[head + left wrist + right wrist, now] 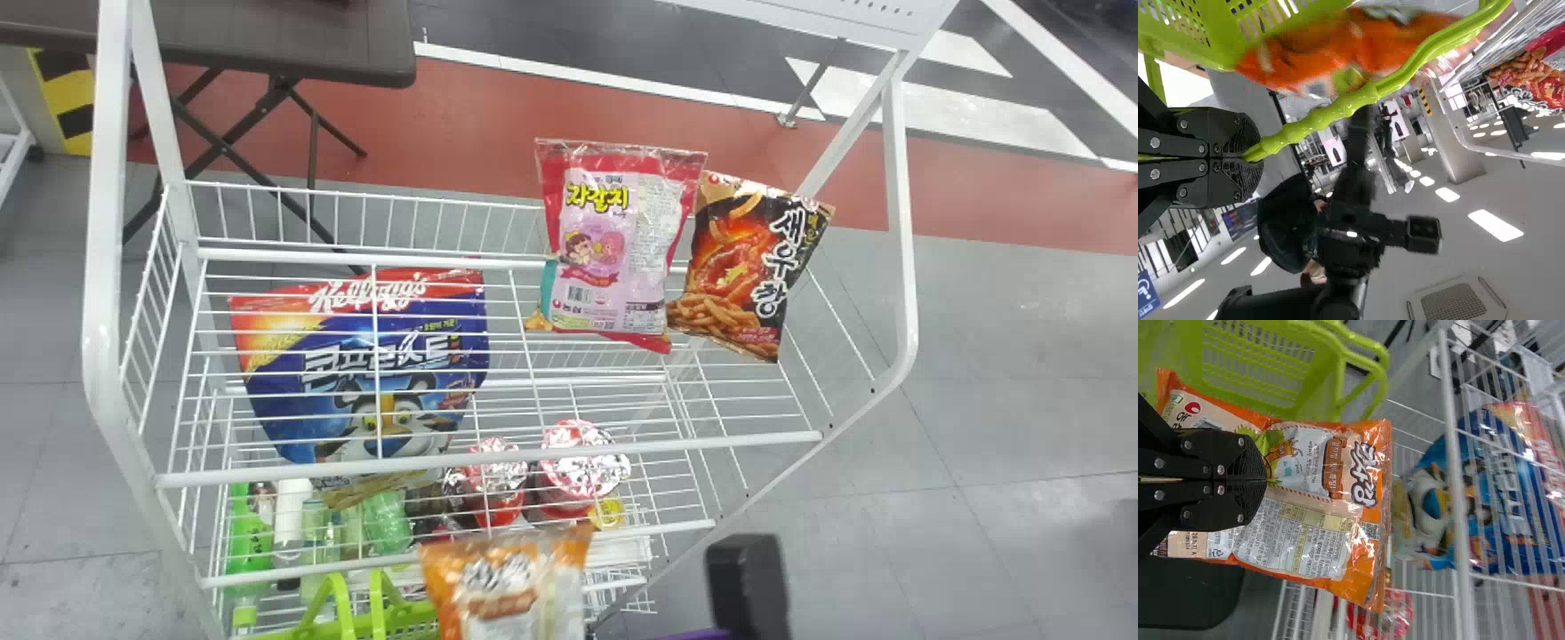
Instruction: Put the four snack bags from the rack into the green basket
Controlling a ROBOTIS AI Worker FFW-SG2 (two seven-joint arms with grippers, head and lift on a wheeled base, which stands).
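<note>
The orange bag [1311,507], clamped in the right gripper [747,587], near the green basket [1258,363], whose handle [1318,123] the left gripper [1255,157] clutches; beyond, the rack [489,458] bears the blue bag [373,356], pink bag [613,240] and black bag [751,267].

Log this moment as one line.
left gripper: holding green basket by handle | right gripper: holding orange bag near basket | rack: blue bag, pink bag, black bag
</note>
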